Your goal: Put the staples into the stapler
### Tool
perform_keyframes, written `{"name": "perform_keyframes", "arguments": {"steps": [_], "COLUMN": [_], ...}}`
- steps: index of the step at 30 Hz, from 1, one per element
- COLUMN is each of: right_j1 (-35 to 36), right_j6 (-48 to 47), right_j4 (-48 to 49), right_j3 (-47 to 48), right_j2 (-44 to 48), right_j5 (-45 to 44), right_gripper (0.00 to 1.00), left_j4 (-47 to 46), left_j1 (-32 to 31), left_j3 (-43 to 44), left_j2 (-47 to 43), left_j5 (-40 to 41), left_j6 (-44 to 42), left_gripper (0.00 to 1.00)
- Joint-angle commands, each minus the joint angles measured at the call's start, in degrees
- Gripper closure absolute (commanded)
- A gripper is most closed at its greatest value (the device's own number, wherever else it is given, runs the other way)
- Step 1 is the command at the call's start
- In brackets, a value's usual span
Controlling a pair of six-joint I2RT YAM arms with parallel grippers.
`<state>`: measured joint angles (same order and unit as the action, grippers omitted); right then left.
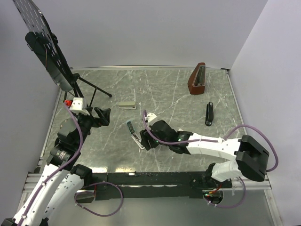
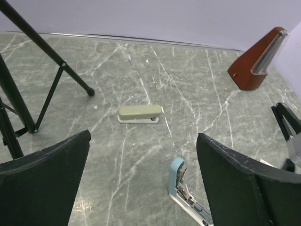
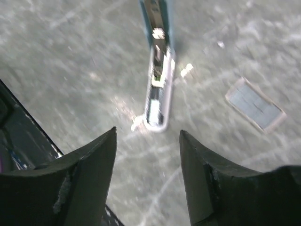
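The slim black stapler (image 1: 208, 114) lies on the right of the table, far from both grippers; its dark tip shows at the right edge of the left wrist view (image 2: 285, 118). A different stapler with a light-blue top (image 1: 134, 133) lies hinged open, silvery rail showing (image 2: 186, 193) (image 3: 157, 89). My right gripper (image 1: 145, 141) (image 3: 147, 132) is open and empty just short of its near end. A small flat pale-rimmed box (image 3: 255, 104) lies beside it. I cannot make out a staple strip. My left gripper (image 1: 102, 115) (image 2: 143, 136) is open and empty above the table.
A grey-green stapler (image 1: 127, 105) (image 2: 139, 113) lies closed at mid-table. A brown wedge-shaped case (image 1: 197, 79) (image 2: 257, 60) stands at the back right. A black stand with tripod legs (image 1: 77, 82) (image 2: 47, 52) occupies the back left.
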<state>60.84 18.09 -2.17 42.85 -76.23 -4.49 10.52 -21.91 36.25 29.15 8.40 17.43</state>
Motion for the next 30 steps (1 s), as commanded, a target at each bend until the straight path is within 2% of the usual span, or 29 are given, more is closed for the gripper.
{"name": "perform_keyframes", "arguments": {"steps": [1, 8, 16, 20, 23, 30], "right_j1": [0.5, 1.7, 3.2, 3.6, 3.5, 3.6], "right_j6": [-2.7, -4.3, -4.6, -5.1, -6.0, -7.4], "right_j4": [15.2, 25.2, 35.6, 38.8, 41.4, 45.1], "right_j3": [-3.7, -7.3, -11.2, -12.6, -13.5, -14.5], "right_j2": [-2.5, -9.0, -14.6, -16.8, -17.9, -18.9], "right_j5": [4.0, 1.7, -2.7, -6.0, -8.0, -7.9], "right_gripper": [0.31, 0.29, 0.28, 0.33, 0.41, 0.49], "left_j4": [-3.0, -4.5, -5.0, -4.8, -5.2, -6.7], "left_j1": [0.6, 0.8, 1.0, 1.0, 1.1, 1.1], "left_j3": [-0.1, -0.9, -1.3, -1.3, -1.5, -2.3], "left_j2": [0.3, 0.5, 1.5, 2.0, 2.3, 3.2], "left_j5": [-4.0, -9.5, -11.6, -11.3, -12.4, -14.9], "left_j6": [-1.3, -2.8, -3.2, -3.6, -4.2, -5.5], "left_gripper": [0.01, 0.01, 0.01, 0.01, 0.0, 0.01]}}
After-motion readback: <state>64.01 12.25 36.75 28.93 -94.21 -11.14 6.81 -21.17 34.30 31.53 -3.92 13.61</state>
